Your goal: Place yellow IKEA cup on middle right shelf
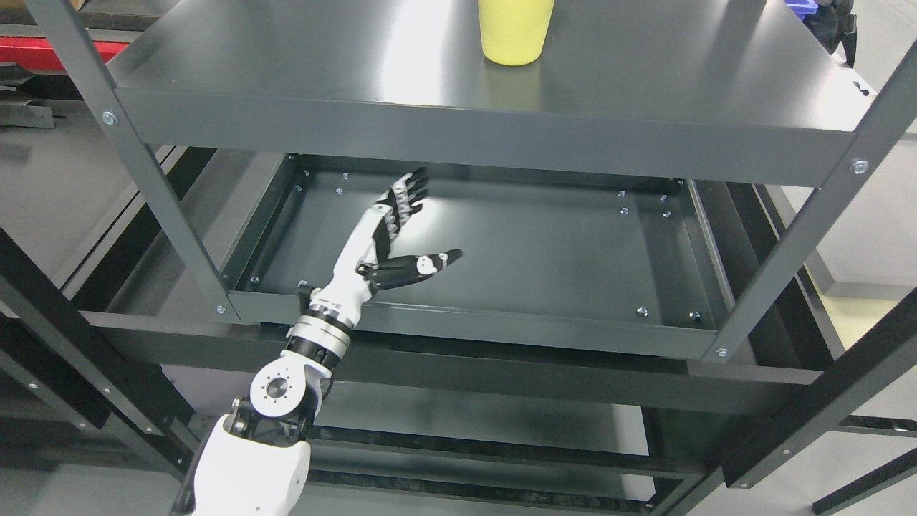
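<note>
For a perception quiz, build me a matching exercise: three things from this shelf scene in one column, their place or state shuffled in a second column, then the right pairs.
Column 1
1. yellow cup
2. left robot hand
3. tray shelf

Column 2
A. fingers spread, holding nothing
B. standing on the upper shelf
C. raised rim, beneath the upper shelf

Pairs: 1-B, 2-A, 3-C

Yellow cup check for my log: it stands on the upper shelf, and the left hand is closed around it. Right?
Not quite. The head view shows the yellow cup standing on the upper shelf, but the left hand is open and empty, lower down.
</note>
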